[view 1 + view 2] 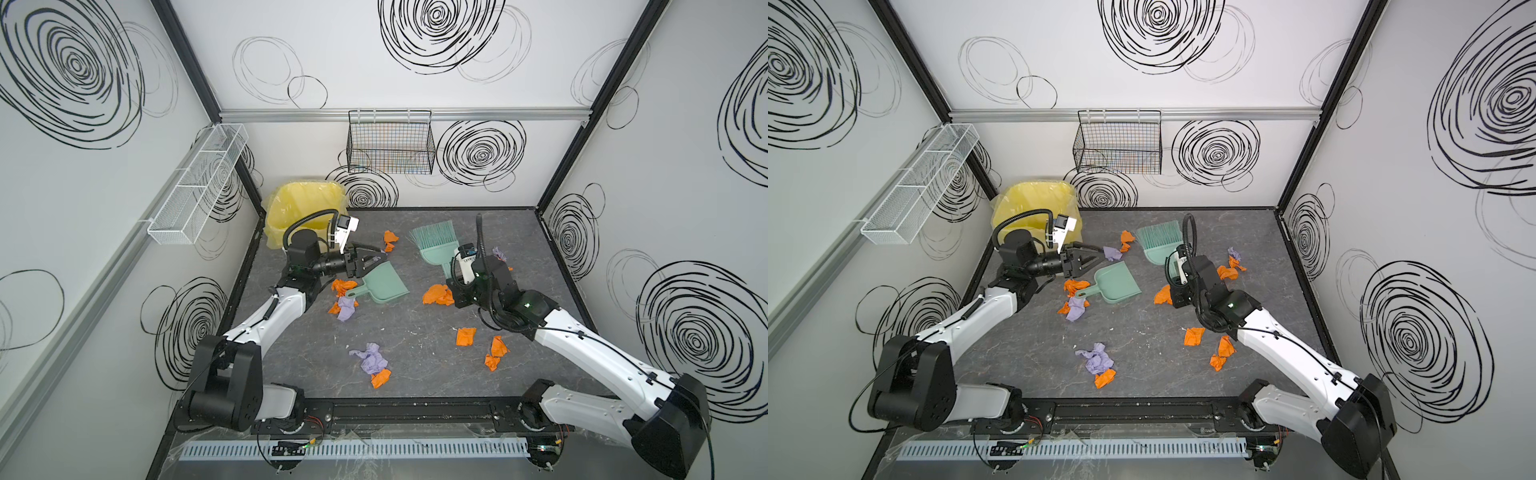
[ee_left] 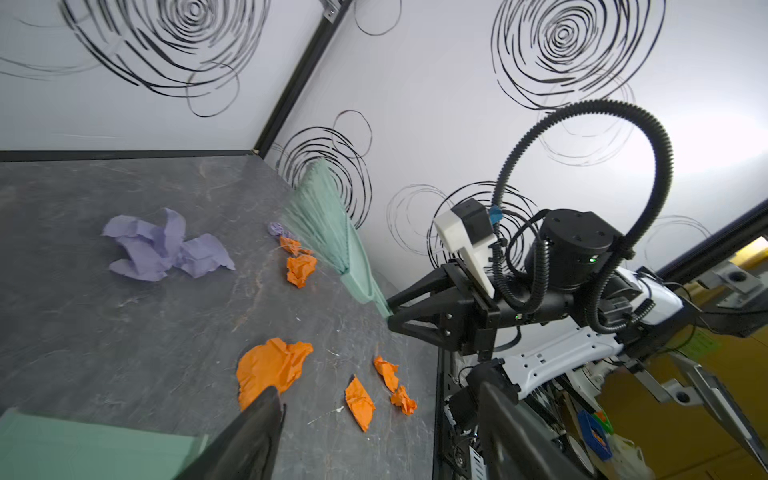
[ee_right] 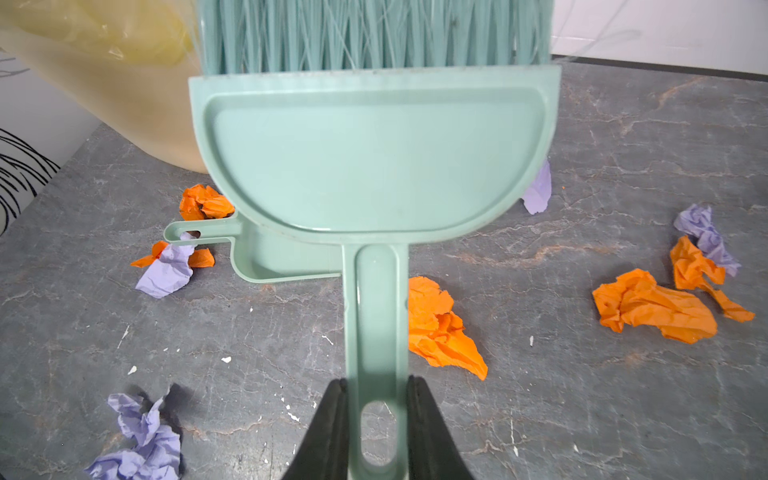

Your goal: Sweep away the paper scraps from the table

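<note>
Orange and lilac paper scraps lie scattered over the dark grey table [image 1: 415, 328]: an orange one [image 1: 438, 296] beside the brush, a lilac one [image 1: 372, 359] near the front, orange ones [image 1: 465, 336] to the right. My right gripper [image 3: 376, 399] is shut on the handle of a green hand brush [image 1: 434, 245], bristles pointing at the back wall. A green dustpan [image 1: 380, 282] rests flat on the table. My left gripper [image 1: 374, 259] hovers over the pan's far edge, open, nothing between its fingers [image 2: 257, 432]. A lilac scrap [image 2: 166, 245] lies just beyond it.
A yellow-lined bin [image 1: 299, 203] stands in the back left corner, behind the left arm. A black wire basket [image 1: 390, 145] hangs on the back wall and a white mesh one [image 1: 199, 183] on the left wall. More scraps [image 1: 343, 297] crowd the dustpan's handle.
</note>
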Controlling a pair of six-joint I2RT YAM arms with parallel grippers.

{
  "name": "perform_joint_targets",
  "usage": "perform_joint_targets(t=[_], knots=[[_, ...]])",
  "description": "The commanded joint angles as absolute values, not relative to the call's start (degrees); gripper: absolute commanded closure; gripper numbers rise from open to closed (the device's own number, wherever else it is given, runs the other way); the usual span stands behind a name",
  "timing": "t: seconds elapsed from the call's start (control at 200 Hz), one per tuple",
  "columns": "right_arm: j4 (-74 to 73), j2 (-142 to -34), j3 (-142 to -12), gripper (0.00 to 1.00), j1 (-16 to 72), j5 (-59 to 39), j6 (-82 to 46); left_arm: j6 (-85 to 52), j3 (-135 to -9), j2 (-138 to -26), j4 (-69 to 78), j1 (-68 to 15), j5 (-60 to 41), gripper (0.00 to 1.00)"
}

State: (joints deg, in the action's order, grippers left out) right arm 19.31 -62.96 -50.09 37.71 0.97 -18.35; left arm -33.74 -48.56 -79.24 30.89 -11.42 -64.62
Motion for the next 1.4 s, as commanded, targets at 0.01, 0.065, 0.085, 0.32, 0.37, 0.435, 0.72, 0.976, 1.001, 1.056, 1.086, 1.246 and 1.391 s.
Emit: perform_joint_targets(t=[0.01, 0.065, 0.085, 0.32, 0.37, 0.435, 0.72, 0.976, 1.001, 1.056, 1.086, 1.246, 1.391], knots=[[12.96, -62.01, -49.83, 0.79, 39.95, 5.36, -21.51, -36.68, -51.42, -81.37, 32.34, -14.60, -65.73, 0.24], [12.58, -62.55, -50.18, 0.79, 40.78, 6.11, -21.88, -36.53, -52.50, -82.53, 31.25, -15.75, -65.83, 0.25], [12.49, -62.70, -50.25, 0.79, 41.13, 6.43, -22.01, -36.30, -52.97, -82.85, 30.57, -16.13, -65.72, 0.25], [10.74, -63.86, -50.71, 0.79, 44.33, 8.85, -23.28, -25.43, -60.85, -86.58, 14.46, -20.72, -60.82, 0.29], [10.54, -64.11, -50.71, 0.79, 44.79, 9.13, -23.53, -23.38, -62.56, -87.29, 11.96, -21.67, -59.79, 0.30], [10.23, -64.41, -50.80, 0.79, 45.40, 9.49, -23.73, -21.28, -64.65, -88.42, 8.89, -22.90, -58.66, 0.31], [9.97, -65.81, -52.39, 0.79, 47.25, 10.08, -23.99, -17.27, -71.28, -93.35, 2.05, -26.00, -55.30, 0.40], [9.06, -67.30, -52.95, 0.79, 48.65, 10.63, -24.17, -16.30, -73.04, -93.96, 0.81, -26.46, -53.68, 0.56], [8.86, -67.35, -52.78, 0.79, 48.73, 10.72, -24.24, -16.33, -73.04, -94.02, 0.80, -26.49, -53.70, 0.58], [8.52, -67.36, -52.55, 0.79, 48.91, 10.90, -24.34, -16.24, -73.05, -94.13, 0.74, -26.53, -53.92, 0.64], [8.43, -67.37, -52.41, 0.79, 49.00, 10.89, -24.42, -16.22, -73.06, -94.21, 0.71, -26.48, -54.05, 0.67], [8.55, -67.24, -51.84, 0.79, 49.37, 11.16, -24.61, -15.70, -72.53, -93.87, 0.79, -26.25, -53.89, 0.74], [8.40, -66.75, -51.00, 0.79, 49.43, 10.82, -24.78, -15.69, -72.26, -93.54, 1.04, -26.00, -54.13, 0.82]])
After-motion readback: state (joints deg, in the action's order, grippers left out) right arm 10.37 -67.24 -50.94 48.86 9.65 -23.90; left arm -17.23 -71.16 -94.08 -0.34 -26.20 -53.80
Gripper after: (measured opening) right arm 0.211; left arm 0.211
